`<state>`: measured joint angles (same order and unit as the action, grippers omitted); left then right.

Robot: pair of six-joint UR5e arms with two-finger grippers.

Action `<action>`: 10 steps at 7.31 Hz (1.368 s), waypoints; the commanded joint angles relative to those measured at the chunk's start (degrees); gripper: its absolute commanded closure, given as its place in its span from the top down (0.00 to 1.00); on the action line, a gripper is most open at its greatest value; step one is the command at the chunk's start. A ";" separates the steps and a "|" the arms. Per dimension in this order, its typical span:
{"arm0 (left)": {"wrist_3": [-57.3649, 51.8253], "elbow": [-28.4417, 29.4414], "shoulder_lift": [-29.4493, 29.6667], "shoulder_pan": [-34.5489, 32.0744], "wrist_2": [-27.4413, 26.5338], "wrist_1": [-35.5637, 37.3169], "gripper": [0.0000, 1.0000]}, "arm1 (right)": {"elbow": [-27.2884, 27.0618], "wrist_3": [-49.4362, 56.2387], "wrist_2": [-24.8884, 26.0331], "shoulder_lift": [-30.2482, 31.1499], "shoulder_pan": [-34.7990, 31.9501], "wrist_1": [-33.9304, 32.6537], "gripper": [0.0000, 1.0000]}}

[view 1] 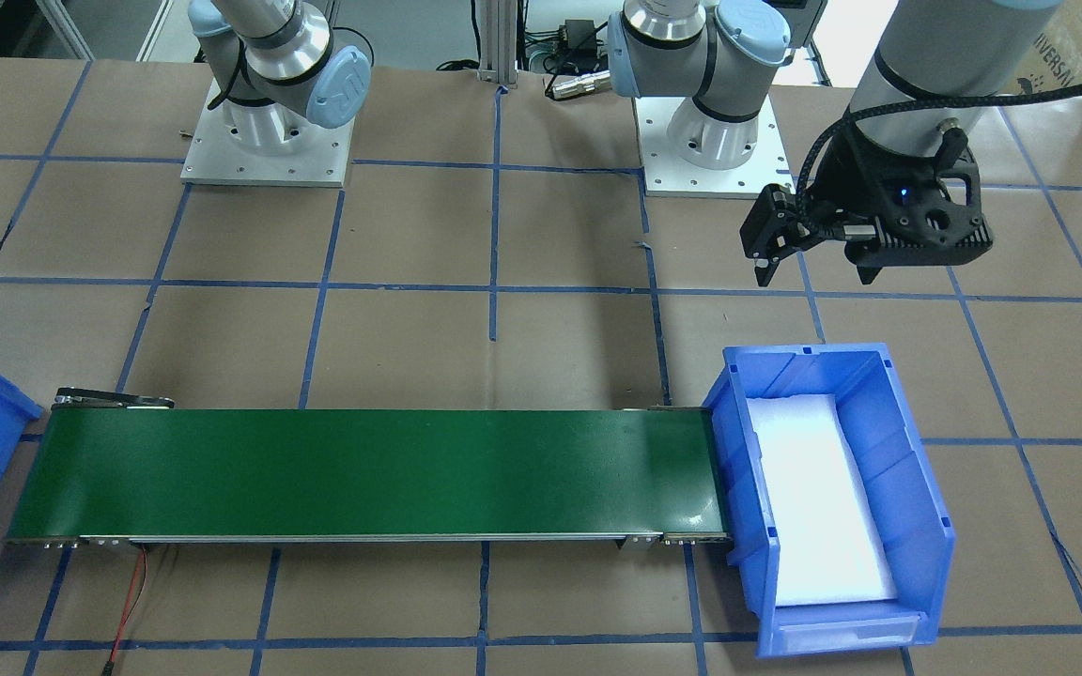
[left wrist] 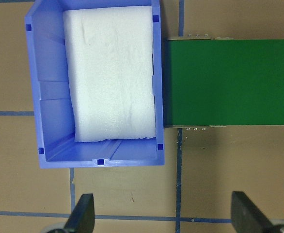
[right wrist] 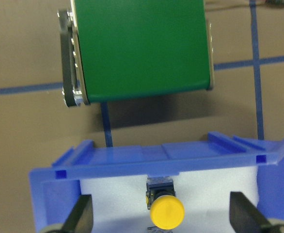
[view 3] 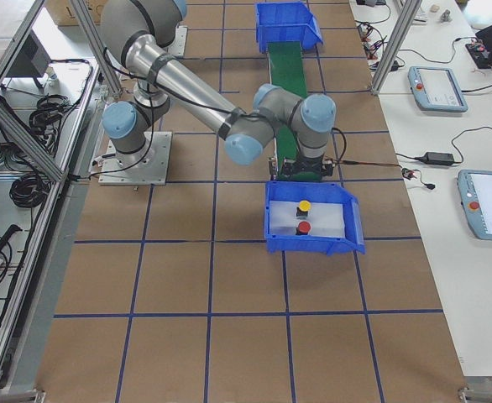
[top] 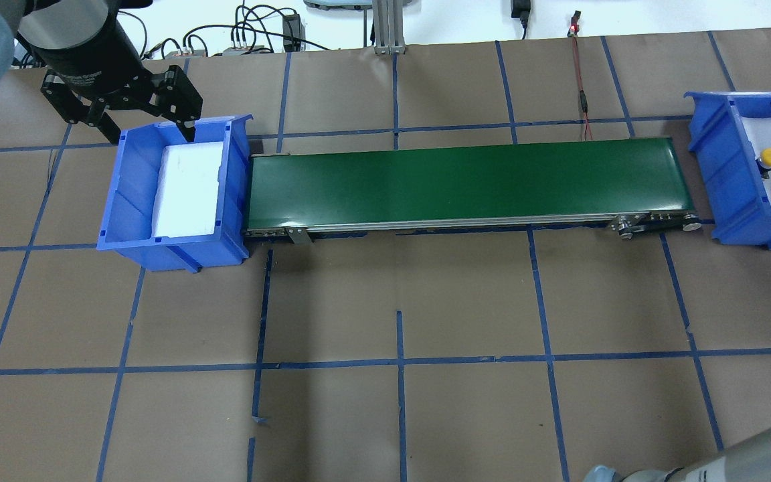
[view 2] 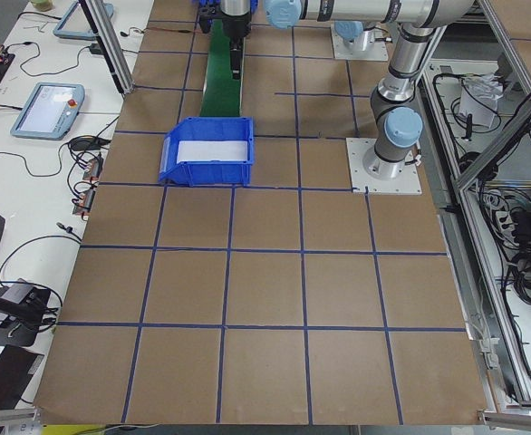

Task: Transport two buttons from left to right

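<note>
1. The left gripper point(left wrist: 164, 216) is hanging in the air near the left blue bin point(top: 124, 201). Its fingers point(left wrist: 81, 216) are standing wide apart with nothing between them.
2. That bin is sitting hard against one end of the green conveyor belt point(top: 459, 181), and a white foam pad point(left wrist: 110, 73) is lying flat on its floor.
3. The right gripper point(right wrist: 164, 218) is hovering over the belt-side edge of the right blue bin point(view 3: 313, 246). Its jaws are spread wide and gripping nothing.
4. The yellow button point(view 3: 304, 205) is sitting upright on the white foam inside the right bin. In the right wrist view it is showing between the spread fingers, clear of both of them.
5. The red button point(view 3: 303, 227) is resting in the same bin just beside the yellow one, on the side farther from the belt. From where I am looking I cannot tell whether their bases are touching.
6. The right bin is standing just off the belt's other end, so the belt is running between the two bins.
7. All of it is resting on the table point(top: 399, 301), which is covered in brown paper marked with a blue tape grid.
</note>
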<state>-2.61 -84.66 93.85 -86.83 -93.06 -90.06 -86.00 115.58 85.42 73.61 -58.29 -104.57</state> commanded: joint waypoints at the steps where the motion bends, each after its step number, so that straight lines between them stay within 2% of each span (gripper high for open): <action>1: -0.11 -0.07 -0.07 0.00 -0.02 -0.03 1.00 | 0.04 -13.37 0.98 8.62 -8.73 9.34 1.00; 2: -0.29 -0.15 -0.16 0.08 -0.19 -0.03 1.00 | 0.13 -23.29 0.89 11.17 -13.12 12.87 1.00; 5: -0.46 -0.07 -0.16 0.26 -0.20 -0.03 1.00 | 0.22 -52.29 0.98 12.87 -23.85 13.96 1.00; 7: -0.46 -0.07 -0.16 0.26 -0.20 -0.03 1.00 | 0.83 -73.27 1.50 13.04 -27.04 14.04 1.00; 8: -0.46 -0.15 -0.16 0.26 -0.28 -0.03 1.00 | 1.10 -82.27 3.86 13.05 -28.88 14.13 1.00; 10: -0.46 -0.15 -0.25 0.26 -0.20 -0.03 1.00 | 1.10 -104.24 4.06 13.05 -31.87 14.31 1.00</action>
<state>-3.08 -84.80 93.67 -86.57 -93.27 -90.09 -84.96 24.73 89.16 86.64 -88.43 -90.38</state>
